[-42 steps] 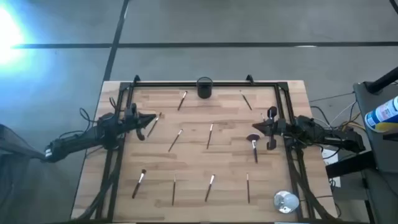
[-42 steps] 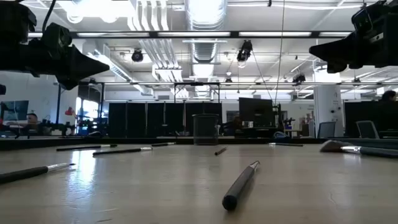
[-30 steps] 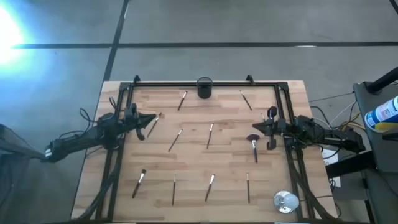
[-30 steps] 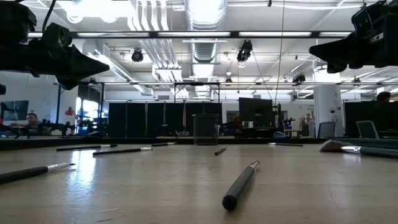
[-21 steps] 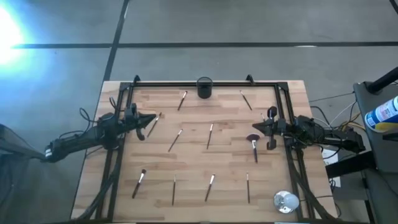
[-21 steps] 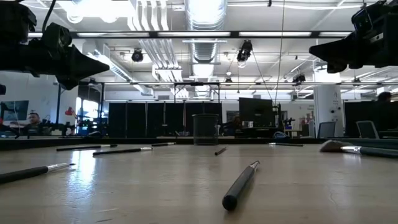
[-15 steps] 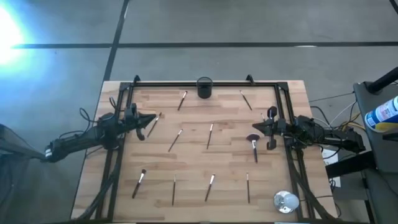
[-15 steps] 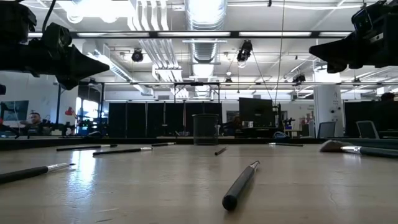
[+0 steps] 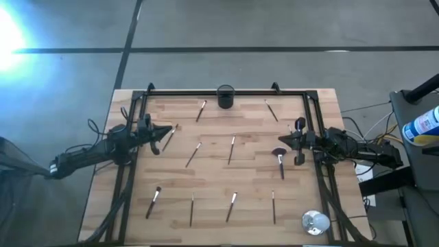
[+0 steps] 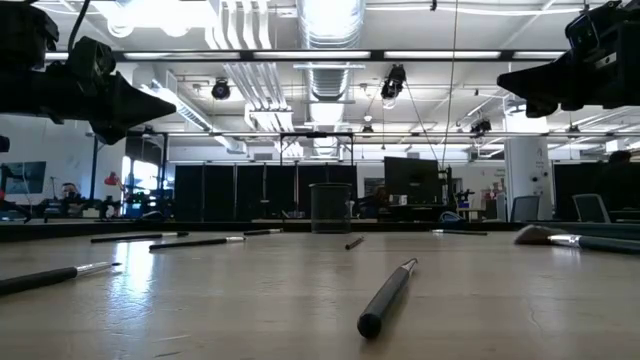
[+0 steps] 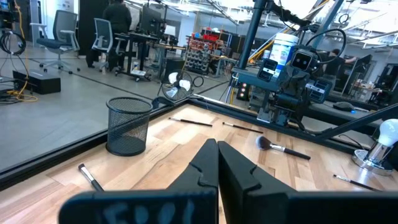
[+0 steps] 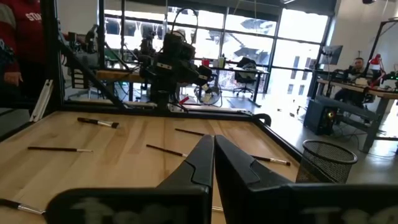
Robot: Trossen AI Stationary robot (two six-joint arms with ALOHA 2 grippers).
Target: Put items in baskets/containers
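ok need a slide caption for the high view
Both arms wait with shut grippers, left gripper and right gripper, brushes scattered, black cup at the table's far edge.

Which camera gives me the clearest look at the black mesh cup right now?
The left wrist view: the black mesh cup stands close and whole, its mesh wall and open rim plain. The high view shows its round rim and dark side at the table's far edge. The low view has it small and distant; the right wrist view cuts it off.
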